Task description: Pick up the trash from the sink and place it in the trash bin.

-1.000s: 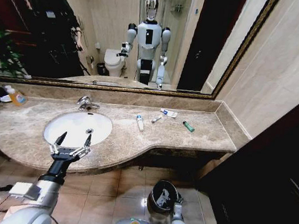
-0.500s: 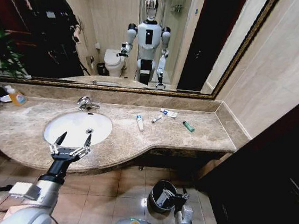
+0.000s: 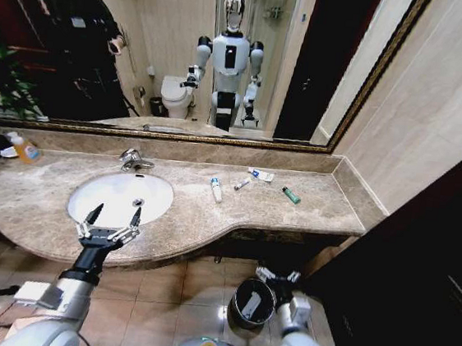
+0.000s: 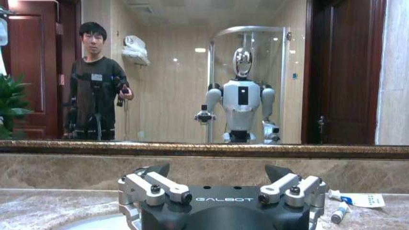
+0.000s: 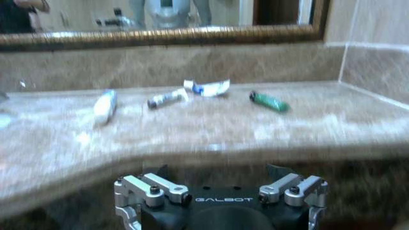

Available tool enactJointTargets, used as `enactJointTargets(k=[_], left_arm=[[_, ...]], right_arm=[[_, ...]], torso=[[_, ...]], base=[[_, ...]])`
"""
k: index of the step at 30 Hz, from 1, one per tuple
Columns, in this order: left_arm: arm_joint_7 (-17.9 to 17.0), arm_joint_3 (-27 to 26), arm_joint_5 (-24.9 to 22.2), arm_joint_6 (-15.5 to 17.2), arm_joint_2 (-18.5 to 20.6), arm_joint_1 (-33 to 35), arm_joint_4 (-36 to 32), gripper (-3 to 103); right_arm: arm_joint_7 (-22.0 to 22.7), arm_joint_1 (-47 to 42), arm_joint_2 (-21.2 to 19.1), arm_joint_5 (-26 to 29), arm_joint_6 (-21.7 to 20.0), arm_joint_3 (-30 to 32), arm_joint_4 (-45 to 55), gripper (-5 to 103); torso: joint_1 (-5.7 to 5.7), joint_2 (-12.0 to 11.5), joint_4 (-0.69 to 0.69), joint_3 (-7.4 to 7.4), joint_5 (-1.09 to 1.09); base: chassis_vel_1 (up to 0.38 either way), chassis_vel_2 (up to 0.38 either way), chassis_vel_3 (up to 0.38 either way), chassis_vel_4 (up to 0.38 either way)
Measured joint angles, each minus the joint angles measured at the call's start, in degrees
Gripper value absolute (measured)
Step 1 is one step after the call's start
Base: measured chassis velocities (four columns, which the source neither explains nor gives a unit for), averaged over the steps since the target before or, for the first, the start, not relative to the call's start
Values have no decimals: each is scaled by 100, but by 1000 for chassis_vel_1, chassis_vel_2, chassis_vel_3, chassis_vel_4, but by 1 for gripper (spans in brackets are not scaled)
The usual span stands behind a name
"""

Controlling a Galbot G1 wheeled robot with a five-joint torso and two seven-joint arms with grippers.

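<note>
The white oval sink (image 3: 121,197) with its chrome faucet (image 3: 133,159), sunk in the beige marble countertop (image 3: 235,211), serves as the landmark here, and the trash lies not in it but on the marble to its right: nearest the sink a small white bottle with a blue cap (image 3: 216,190), beyond it a short white-blue tube (image 3: 241,184), then a flat white packet (image 3: 260,175) nearer the mirror, and farthest from the sink a green tube (image 3: 291,196). The left gripper (image 3: 107,232) hovers at the front rim of the sink with its fingers spread wide and nothing between them. The right gripper (image 3: 276,275) sits well below and to the right of the sink, under the counter edge and just beside the small round dark trash bin with a shiny metal rim (image 3: 252,301) on the floor; its fingers look spread and empty, facing the counter. These items should all be very light and easily nudged across the polished stone. The bottle and tubes look rounded and likely to roll or squirt out of a pinch, so taking each across its middle, fingers square to its long axis, seems safest. The packet is thin and limp, lying flat; it probably needs a pinch at an edge.
</note>
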Motion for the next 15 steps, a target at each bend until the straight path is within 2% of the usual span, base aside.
enactJointTargets(k=[3,6,12,15], left_arm=[[0,0,0,0,0,0,0,100],[0,0,0,0,0,0,0,100],[0,0,0,0,0,0,0,100],[0,0,0,0,0,0,0,100]], right_arm=[[-131,196,-131,156,-111,60,40,100],[-524,463,-416,412,-266,237,77,100],[-1045,694,-732,686,-276,547,9,100],[-1228,1114,-1131,1059,-275,593,-298,100]], torso=[[0,0,0,0,0],[0,0,0,0,0],[0,0,-1,0,1],[0,0,-1,0,1]], base=[[0,0,0,0],[0,0,0,0],[0,0,0,0],[0,0,0,0]])
